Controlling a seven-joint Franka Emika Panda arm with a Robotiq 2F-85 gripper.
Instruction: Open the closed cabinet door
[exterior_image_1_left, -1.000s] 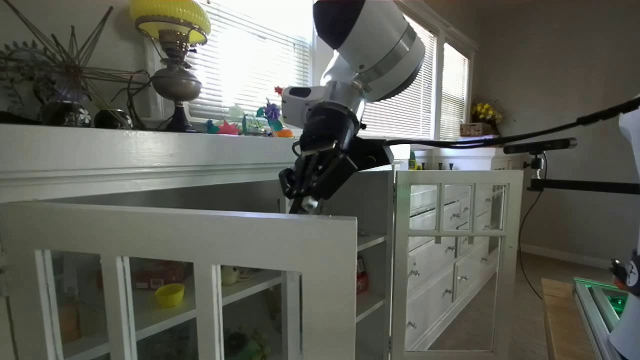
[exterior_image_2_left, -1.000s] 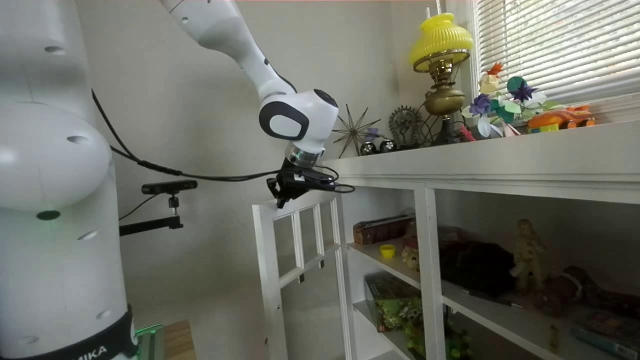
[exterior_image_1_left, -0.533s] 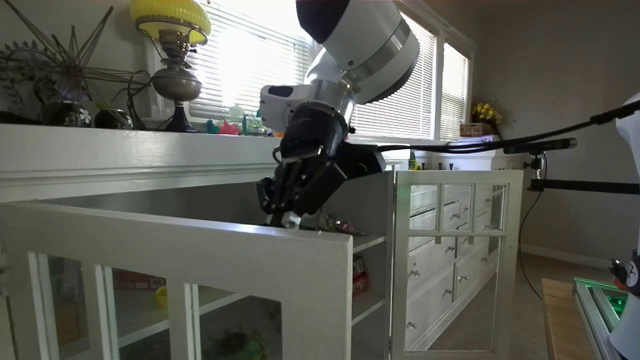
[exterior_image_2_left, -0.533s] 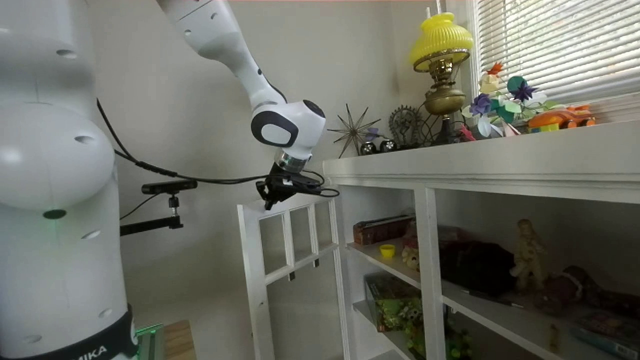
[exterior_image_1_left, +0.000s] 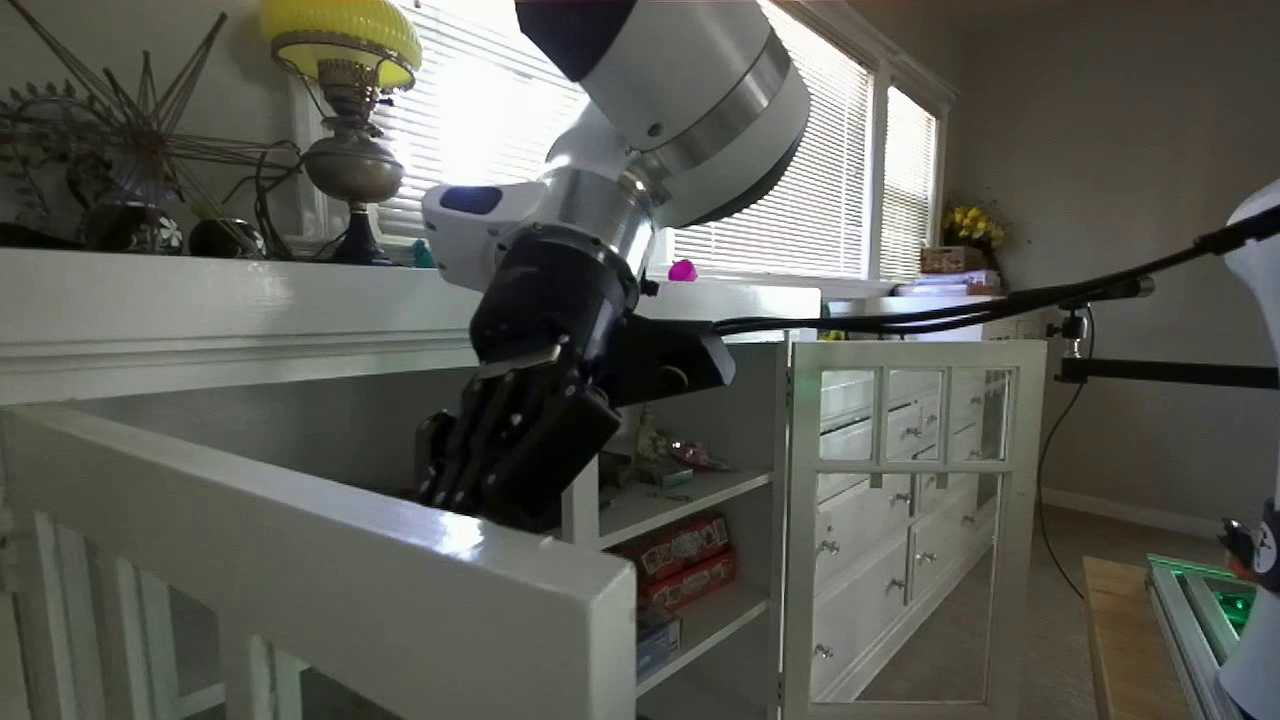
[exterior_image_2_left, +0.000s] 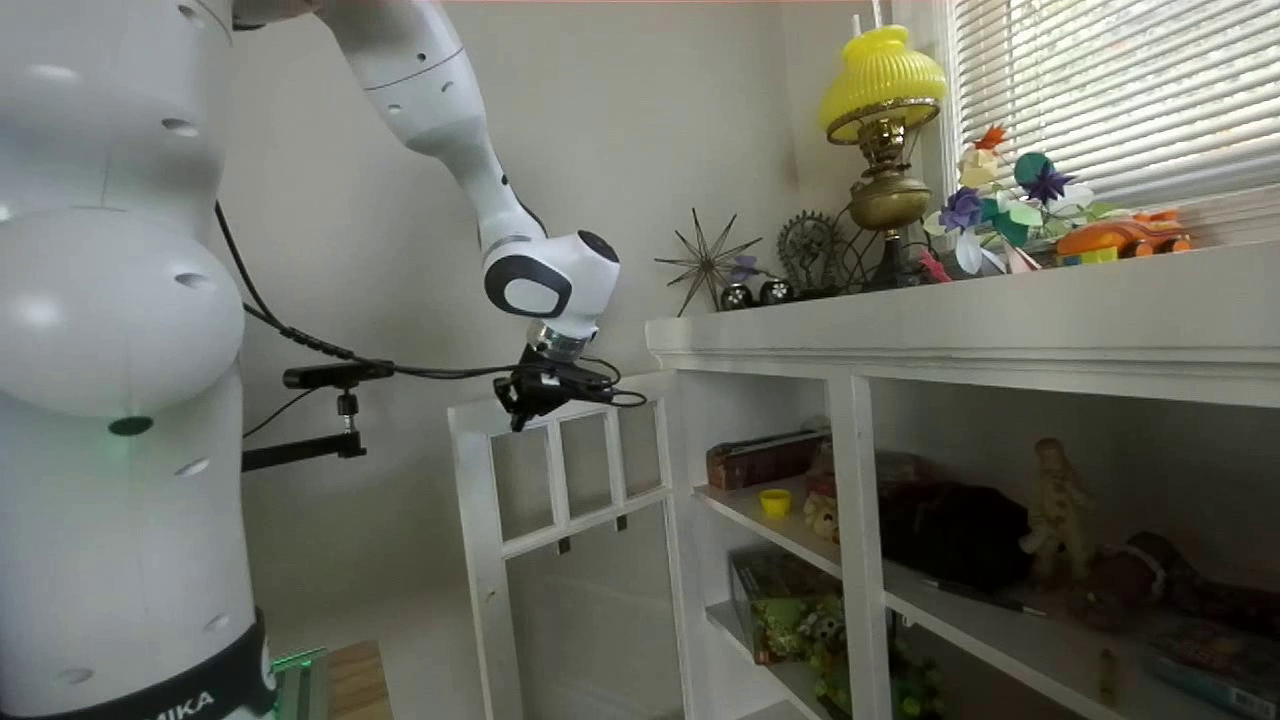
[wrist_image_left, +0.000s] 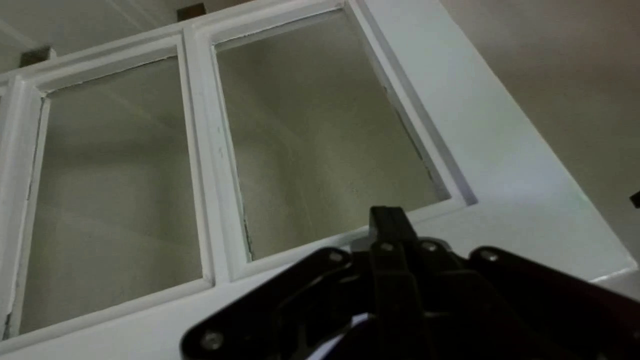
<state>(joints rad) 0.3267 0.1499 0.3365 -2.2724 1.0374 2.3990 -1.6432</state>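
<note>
Since that white glass-paned door (exterior_image_2_left: 585, 520) just swung farther out from the cabinet (exterior_image_2_left: 960, 310), I reckon opening's nearly done; my end effector (wrist_image_left: 390, 220) is clenched, empty, on the door's cabinet-facing side.

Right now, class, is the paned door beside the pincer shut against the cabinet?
No, in both exterior views that door stands open, angled out from the cabinet.

The door (exterior_image_1_left: 390, 585) is white, the claw (wrist_image_left: 391, 220) black.

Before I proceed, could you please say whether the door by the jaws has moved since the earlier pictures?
Yes: in an exterior view, the door has swung left, away from the cabinet post.
</note>
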